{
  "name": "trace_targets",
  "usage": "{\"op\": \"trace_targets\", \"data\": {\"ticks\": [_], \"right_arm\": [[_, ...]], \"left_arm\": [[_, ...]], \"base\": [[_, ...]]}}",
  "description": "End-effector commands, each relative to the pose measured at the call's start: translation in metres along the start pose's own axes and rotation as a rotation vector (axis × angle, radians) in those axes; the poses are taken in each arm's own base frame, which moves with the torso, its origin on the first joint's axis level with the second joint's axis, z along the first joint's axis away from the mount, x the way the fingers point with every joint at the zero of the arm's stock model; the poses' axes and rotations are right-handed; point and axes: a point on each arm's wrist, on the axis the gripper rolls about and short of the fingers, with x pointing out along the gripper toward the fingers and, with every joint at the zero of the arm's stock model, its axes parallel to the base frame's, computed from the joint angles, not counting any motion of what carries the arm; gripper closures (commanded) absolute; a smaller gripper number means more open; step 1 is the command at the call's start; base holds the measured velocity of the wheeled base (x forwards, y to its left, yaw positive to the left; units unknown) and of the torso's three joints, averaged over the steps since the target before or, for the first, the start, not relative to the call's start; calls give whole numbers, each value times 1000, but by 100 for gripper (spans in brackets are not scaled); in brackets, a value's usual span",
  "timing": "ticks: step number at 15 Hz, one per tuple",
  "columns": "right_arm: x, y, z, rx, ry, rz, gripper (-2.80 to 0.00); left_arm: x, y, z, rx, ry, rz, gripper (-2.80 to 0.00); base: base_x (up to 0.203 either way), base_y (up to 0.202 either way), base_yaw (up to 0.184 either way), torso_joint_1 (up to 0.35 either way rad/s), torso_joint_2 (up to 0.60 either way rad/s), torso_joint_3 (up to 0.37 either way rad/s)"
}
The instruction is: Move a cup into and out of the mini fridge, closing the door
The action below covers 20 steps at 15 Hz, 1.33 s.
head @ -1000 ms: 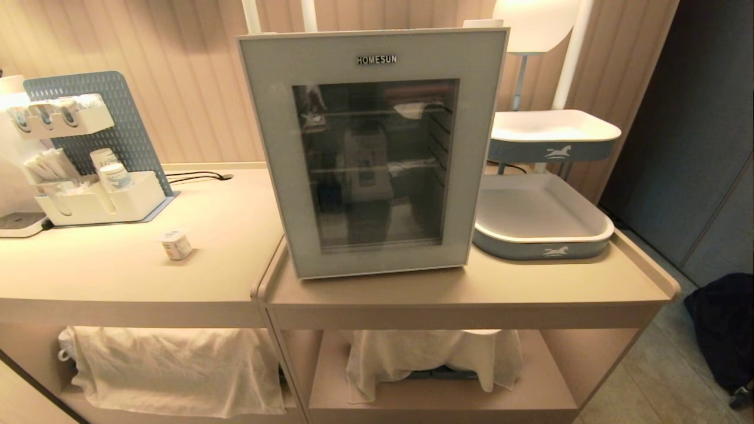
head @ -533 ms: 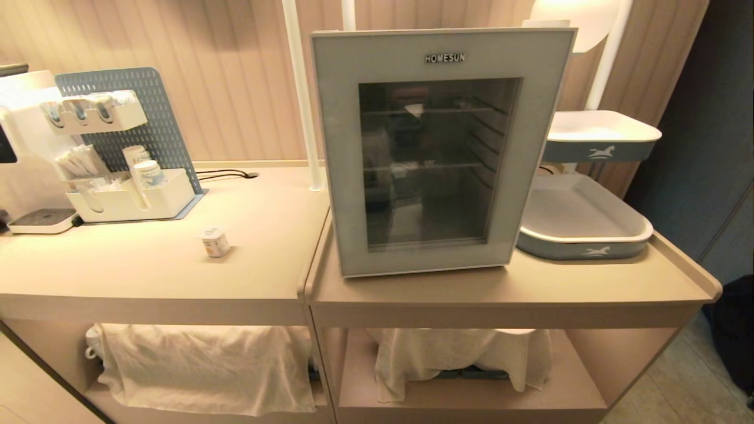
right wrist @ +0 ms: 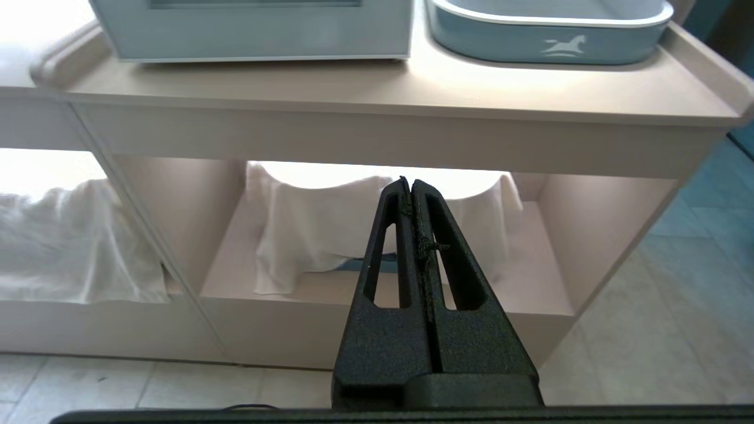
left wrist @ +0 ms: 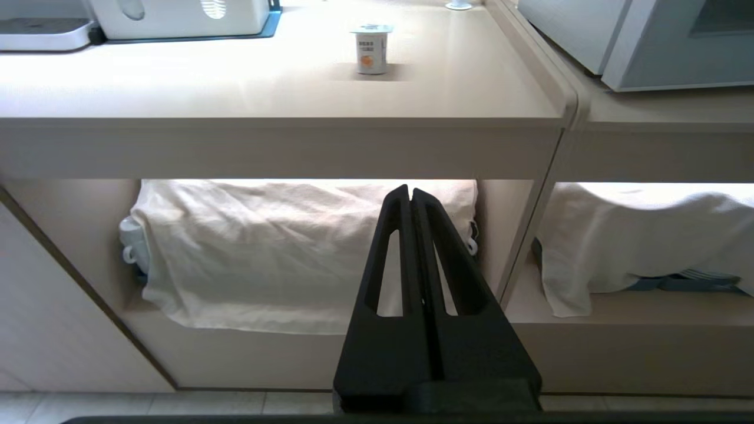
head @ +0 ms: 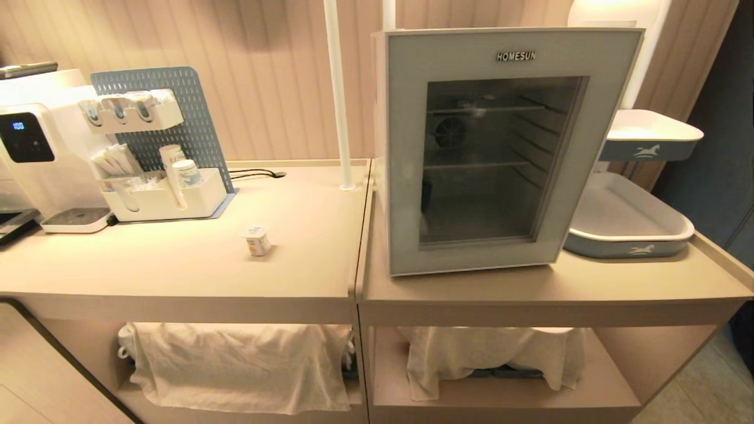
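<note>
The tiny white cup (head: pixel 257 240) with an orange label stands upright on the left counter (head: pixel 177 265); the left wrist view shows the cup (left wrist: pixel 371 49) well beyond my fingers. The mini fridge (head: pixel 500 147) sits on the right counter with its grey-blue glass door (head: pixel 406 176) shut. Neither arm reaches into the head view. My left gripper (left wrist: pixel 410 191) hangs shut and empty below the counter edge, in front of the lower shelf. My right gripper (right wrist: pixel 410 183) hangs shut and empty below the fridge's counter.
A white water dispenser (head: pixel 35 147) and a blue pegboard organiser (head: pixel 159 147) with paper cups stand at the back left. Two blue-and-white trays (head: pixel 630 227) sit right of the fridge. White cloths (head: pixel 235 365) cover things on the lower shelves. A white pole (head: pixel 337 94) rises beside the fridge.
The whole head view has shifted: the counter, fridge and cup all slid to the right in the picture, so the camera has turned or driven left. Nothing on the counters has moved.
</note>
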Motion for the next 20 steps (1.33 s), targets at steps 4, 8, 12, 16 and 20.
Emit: {"op": "trace_targets", "data": {"ticks": [4, 8, 12, 16, 20], "right_arm": [[0, 0, 0, -1, -1, 1, 0], [0, 0, 0, -1, -1, 1, 0], [0, 0, 0, -1, -1, 1, 0], [0, 0, 0, 1, -2, -1, 0], [0, 0, 0, 4, -1, -1, 0]], "left_arm": [[0, 0, 0, -1, -2, 0, 0], [0, 0, 0, -1, -2, 0, 0], [0, 0, 0, -2, -2, 0, 0], [0, 0, 0, -2, -2, 0, 0], [0, 0, 0, -2, -2, 0, 0]], "base": [[0, 192, 2, 3, 4, 3], [0, 193, 0, 0, 5, 3], [0, 192, 2, 6, 2, 1], [0, 195, 0, 1, 1, 2], [0, 194, -1, 3, 2, 3]]}}
